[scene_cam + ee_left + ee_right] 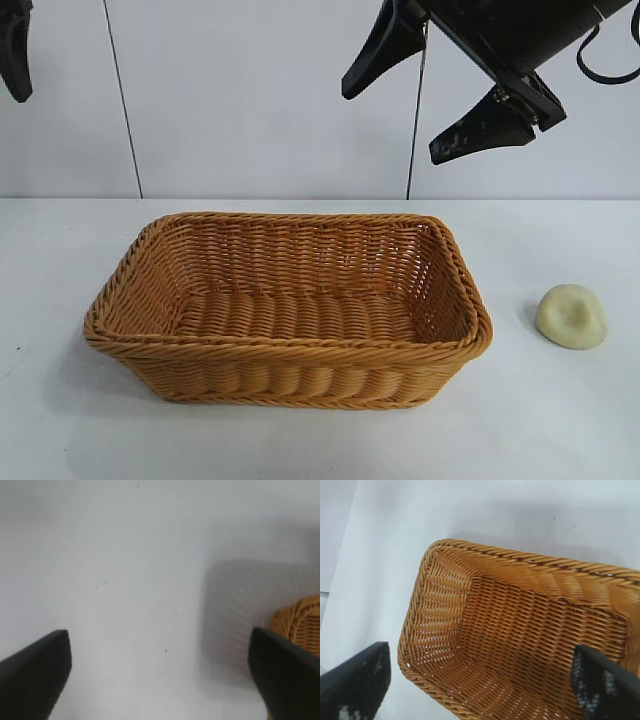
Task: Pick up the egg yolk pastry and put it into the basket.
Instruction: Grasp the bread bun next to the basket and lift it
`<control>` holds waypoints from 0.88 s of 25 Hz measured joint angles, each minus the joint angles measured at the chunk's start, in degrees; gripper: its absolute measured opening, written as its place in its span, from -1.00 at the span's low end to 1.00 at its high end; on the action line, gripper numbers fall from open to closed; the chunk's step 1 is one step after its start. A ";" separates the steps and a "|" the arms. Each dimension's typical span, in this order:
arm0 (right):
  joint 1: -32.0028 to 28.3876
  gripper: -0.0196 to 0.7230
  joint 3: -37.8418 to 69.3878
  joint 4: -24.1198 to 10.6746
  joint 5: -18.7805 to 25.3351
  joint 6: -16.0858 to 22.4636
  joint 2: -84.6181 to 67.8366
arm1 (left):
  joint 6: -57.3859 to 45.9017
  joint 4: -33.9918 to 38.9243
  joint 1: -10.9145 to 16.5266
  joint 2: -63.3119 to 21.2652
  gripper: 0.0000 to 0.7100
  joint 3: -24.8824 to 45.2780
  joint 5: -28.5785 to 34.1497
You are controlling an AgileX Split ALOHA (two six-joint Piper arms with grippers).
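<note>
The egg yolk pastry (571, 317) lay on the table (560, 420) right of the basket (290, 345), nearest the right pincer (430, 95), which hung above, jaws apart and empty.

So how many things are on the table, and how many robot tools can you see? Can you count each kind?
Baskets: 1, the woven basket, with nothing in it.
Pastries: 1, the egg yolk pastry, on the table beside the basket, not touching it.
Robot tools: 2, the right tool open above the basket, the left tool at the upper left edge, also open.
Total: 4
</note>
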 joint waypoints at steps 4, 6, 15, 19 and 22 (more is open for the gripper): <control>0.00 0.93 0.00 0.00 0.00 0.00 0.00 | 0.90 0.00 0.00 -9.01 0.95 11.58 0.00; 0.00 0.93 0.00 0.00 0.00 0.00 0.00 | 1.29 0.05 0.00 -13.70 0.95 17.95 0.07; 0.00 0.93 0.00 0.00 0.00 0.00 0.00 | 1.42 0.87 0.00 -32.75 0.95 38.97 0.30; 0.00 0.93 0.00 0.00 0.05 0.00 0.00 | 1.46 1.11 0.00 -41.54 0.95 45.70 -2.53; 0.00 0.93 0.00 0.00 0.05 0.00 0.00 | 1.46 1.24 0.00 -48.29 0.95 49.36 -5.40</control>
